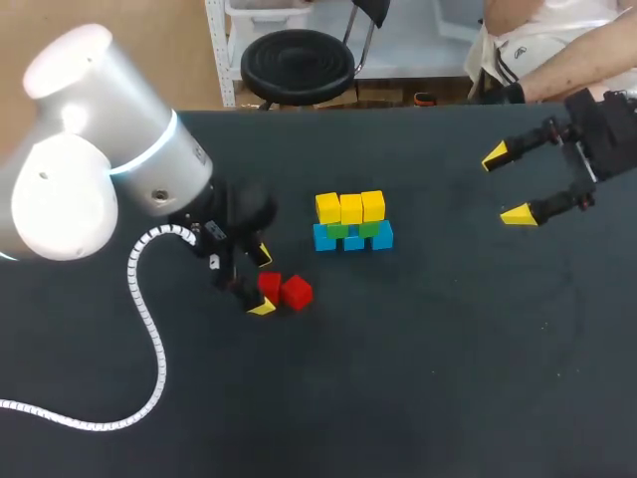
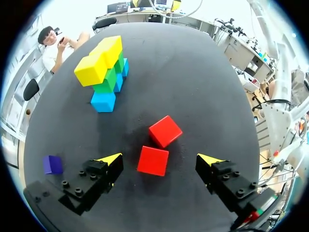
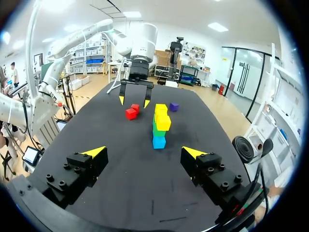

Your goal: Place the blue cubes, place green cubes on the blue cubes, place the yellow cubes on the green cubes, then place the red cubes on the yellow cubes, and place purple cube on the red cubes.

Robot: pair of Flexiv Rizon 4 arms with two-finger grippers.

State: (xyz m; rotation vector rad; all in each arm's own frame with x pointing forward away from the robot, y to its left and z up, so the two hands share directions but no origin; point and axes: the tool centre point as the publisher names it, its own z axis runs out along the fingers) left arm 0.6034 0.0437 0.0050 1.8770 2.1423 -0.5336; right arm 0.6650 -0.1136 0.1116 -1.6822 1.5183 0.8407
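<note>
The table (image 1: pixel 448 349) is plain dark charcoal. The blue cubes (image 1: pixel 382 236) are sky blue, the green cubes (image 1: pixel 338 229) leaf green and the yellow cubes (image 1: pixel 349 208) lemon. Two red cubes (image 1: pixel 296 292) are scarlet and the purple cube (image 2: pixel 52 164) is deep violet. The left gripper (image 2: pixel 160 158) and right gripper (image 3: pixel 143 152) are black with yellow tips. The left arm (image 1: pixel 90 149) is silver-white with a pale blue ring, and its coiled cable (image 1: pixel 149 329) is white.

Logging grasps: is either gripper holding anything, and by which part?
Nothing is held. The left gripper is open around a red cube, not touching it; the right gripper is open, empty.
</note>
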